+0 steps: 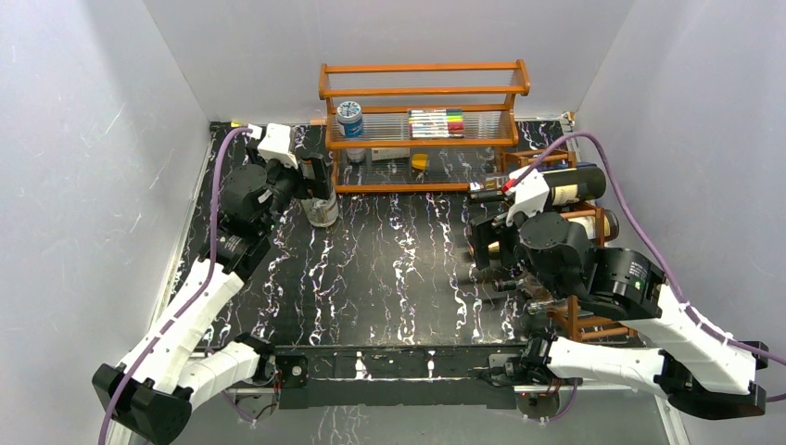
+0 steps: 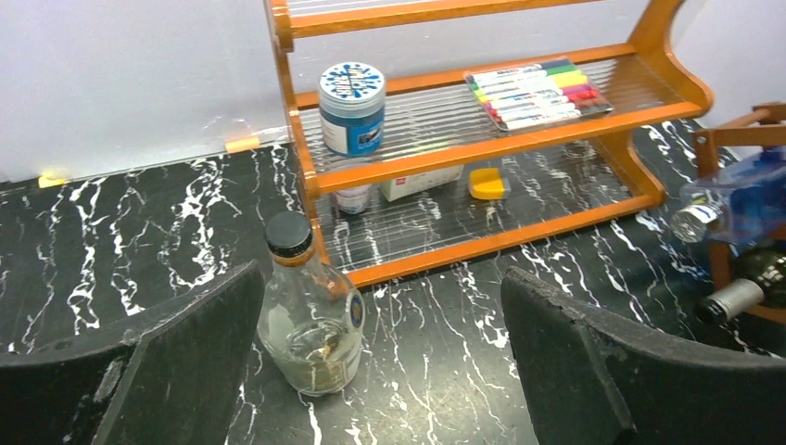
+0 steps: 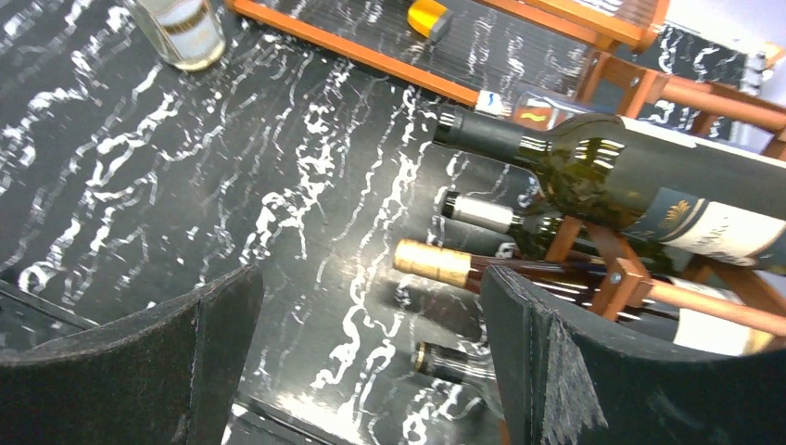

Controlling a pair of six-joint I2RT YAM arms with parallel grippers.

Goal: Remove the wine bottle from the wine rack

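The reddish-brown wine rack stands at the right side of the table and holds several bottles lying flat, necks pointing left. In the right wrist view its bars carry a dark green wine bottle on top. Below it lie a silver-capped one, a gold-capped one and a black-capped one. My right gripper is open and empty just left of the necks; its right finger is beside the lower necks. My left gripper is open and empty at the back left.
A squat clear glass bottle with a black cap stands upright by my left finger. The orange shelf along the back wall holds a blue jar, coloured markers and small items. White walls enclose the table.
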